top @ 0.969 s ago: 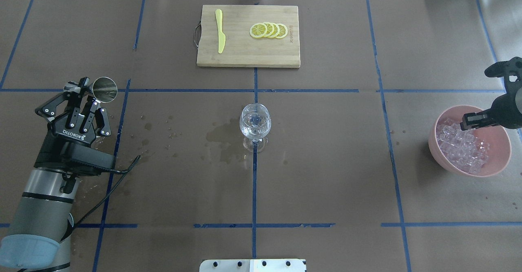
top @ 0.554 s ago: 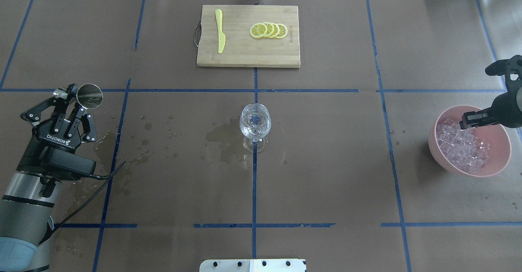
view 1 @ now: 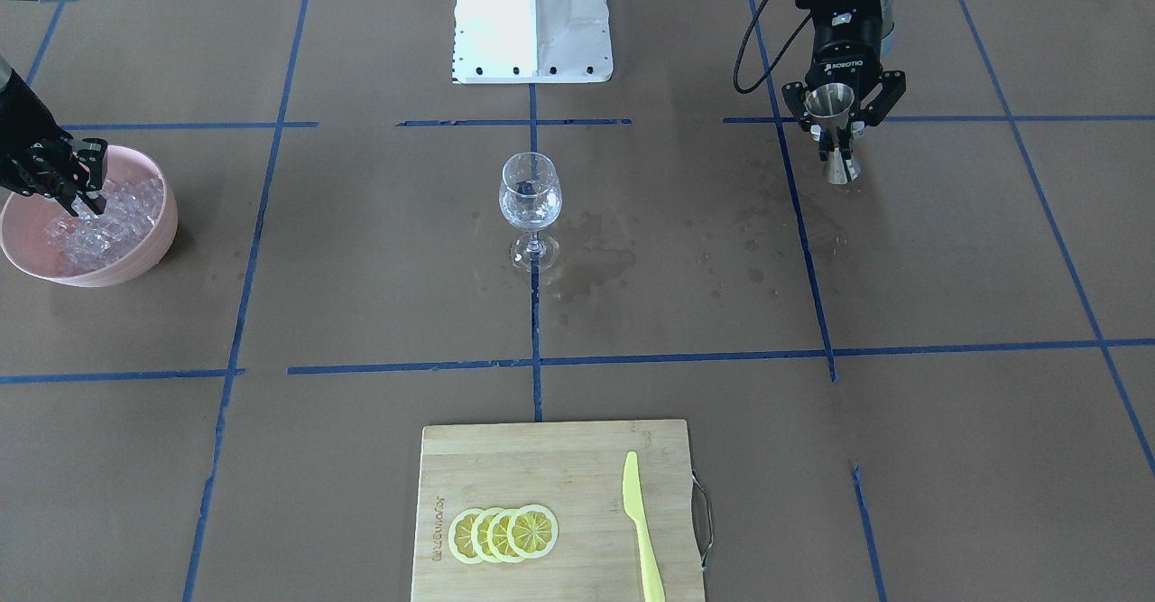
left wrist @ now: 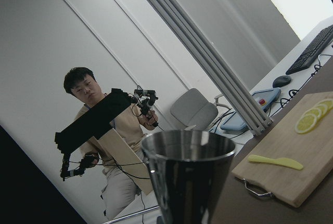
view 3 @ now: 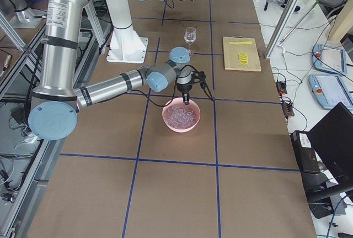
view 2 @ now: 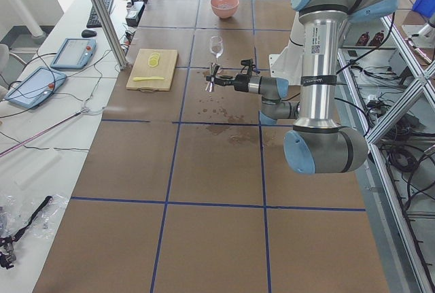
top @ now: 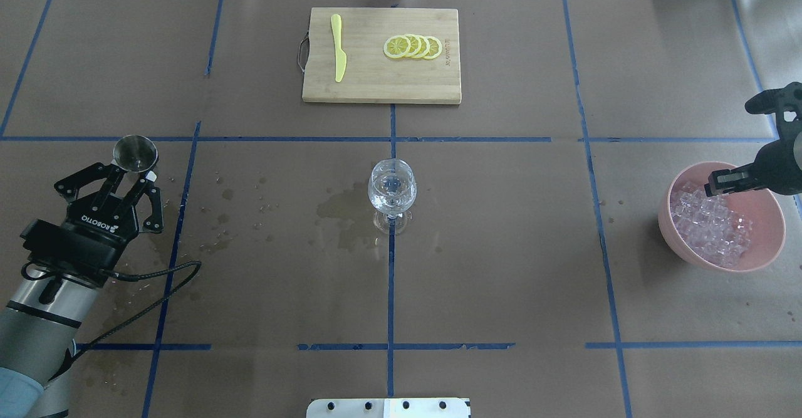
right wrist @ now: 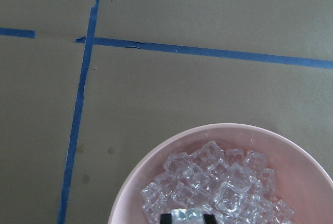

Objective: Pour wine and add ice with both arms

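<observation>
My left gripper [top: 135, 170] is shut on the waist of a steel jigger [top: 135, 153], held upright at the table's left side; its rim fills the left wrist view [left wrist: 187, 143]. A clear stemmed wine glass [top: 393, 191] stands at the table's centre, well apart from both arms. My right gripper [top: 715, 186] hangs over the far-left part of a pink bowl [top: 772, 217] heaped with ice [top: 711, 227]. In the right wrist view its fingertips [right wrist: 166, 218] close on one ice cube [right wrist: 187, 213] just above the heap.
A bamboo cutting board [top: 382, 83] at the far middle carries lemon slices [top: 413, 47] and a yellow knife [top: 338, 48]. Wet stains [top: 341, 214] darken the brown paper left of the glass. The robot's white base [view 1: 531, 15] sits at the near edge.
My left arm lowered slightly and turned, and the jigger went from tilted to upright. My right gripper rose slightly over the ice.
</observation>
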`<state>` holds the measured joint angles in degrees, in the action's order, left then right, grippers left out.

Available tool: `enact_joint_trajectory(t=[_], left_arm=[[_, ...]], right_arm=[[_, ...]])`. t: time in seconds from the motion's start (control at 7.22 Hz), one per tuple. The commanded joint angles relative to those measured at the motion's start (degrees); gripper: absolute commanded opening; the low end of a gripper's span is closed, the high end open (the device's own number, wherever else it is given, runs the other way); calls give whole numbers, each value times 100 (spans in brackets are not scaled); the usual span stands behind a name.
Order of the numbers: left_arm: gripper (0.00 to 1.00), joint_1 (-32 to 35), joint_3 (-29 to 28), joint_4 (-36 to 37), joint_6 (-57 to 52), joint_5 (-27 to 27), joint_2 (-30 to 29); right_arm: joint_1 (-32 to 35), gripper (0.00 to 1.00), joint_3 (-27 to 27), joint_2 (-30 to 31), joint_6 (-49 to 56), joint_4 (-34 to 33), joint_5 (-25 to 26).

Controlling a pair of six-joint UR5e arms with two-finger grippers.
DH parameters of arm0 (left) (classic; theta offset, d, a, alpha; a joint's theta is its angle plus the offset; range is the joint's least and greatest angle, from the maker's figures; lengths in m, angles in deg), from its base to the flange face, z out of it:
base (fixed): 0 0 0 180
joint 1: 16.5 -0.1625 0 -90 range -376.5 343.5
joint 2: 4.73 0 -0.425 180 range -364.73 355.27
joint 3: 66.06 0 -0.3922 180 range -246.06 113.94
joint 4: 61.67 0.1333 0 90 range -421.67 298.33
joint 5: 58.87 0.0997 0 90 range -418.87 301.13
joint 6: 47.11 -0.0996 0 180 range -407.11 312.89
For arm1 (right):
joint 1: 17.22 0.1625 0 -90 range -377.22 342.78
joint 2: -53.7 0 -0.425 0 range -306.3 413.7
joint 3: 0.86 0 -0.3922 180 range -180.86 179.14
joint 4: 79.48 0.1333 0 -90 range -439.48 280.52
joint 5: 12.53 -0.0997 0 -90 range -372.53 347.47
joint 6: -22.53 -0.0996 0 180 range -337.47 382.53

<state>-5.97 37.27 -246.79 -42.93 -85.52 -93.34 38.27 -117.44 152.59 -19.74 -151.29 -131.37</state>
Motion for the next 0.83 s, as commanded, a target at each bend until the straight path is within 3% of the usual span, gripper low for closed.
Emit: enact_joint_trajectory(t=[0.0, 0.69], left_arm=[[0, -94, -32, -7, 1484, -85, -7], [0, -761, -41, -77, 3699, -59, -33]], right_arm=[[-3, 0, -58, -2, 0, 0, 10], [6, 0, -50, -2, 0, -9, 10]])
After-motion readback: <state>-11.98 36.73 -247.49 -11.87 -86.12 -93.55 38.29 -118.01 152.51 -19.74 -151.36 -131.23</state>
